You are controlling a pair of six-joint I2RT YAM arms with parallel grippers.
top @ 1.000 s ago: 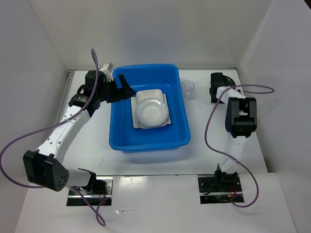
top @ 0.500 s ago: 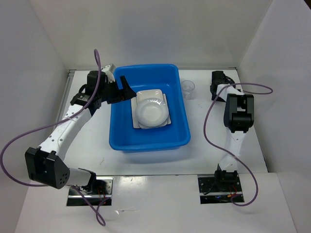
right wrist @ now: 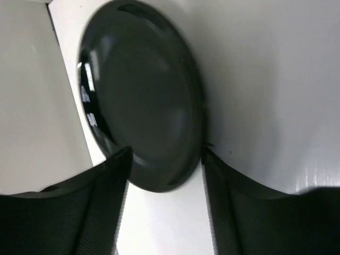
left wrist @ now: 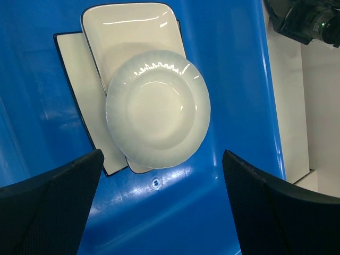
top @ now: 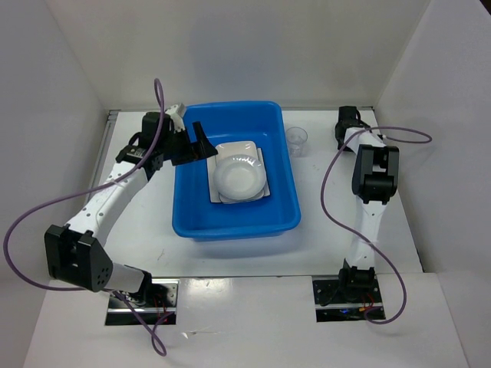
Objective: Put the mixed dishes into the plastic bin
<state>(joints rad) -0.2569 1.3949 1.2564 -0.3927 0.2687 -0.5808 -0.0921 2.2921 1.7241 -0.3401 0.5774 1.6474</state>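
Note:
The blue plastic bin (top: 193, 224) stands mid-table. In it lie two square white plates (top: 261, 156), stacked askew, with the round white bowl (top: 238, 178) on top; the left wrist view shows the bowl (left wrist: 156, 114), the plates (left wrist: 133, 26) and the bin wall (left wrist: 228, 79). My left gripper (top: 201, 142) hangs open and empty over the bin's left side (left wrist: 162, 159). The clear cup (top: 296, 140) stands right of the bin. My right gripper (top: 346, 124) is open at the back right; its fingers straddle the near rim of the black dish (right wrist: 141, 101), which the top view hides.
White enclosure walls close in the back, left and right; the black dish lies close to the back wall (right wrist: 265, 79). Purple cables (top: 46, 211) loop off both arms. The right arm's elbow (top: 374, 172) stands right of the bin.
My right gripper has reached further toward the back right corner. My left gripper has come down slightly over the bin. The dishes have not moved.

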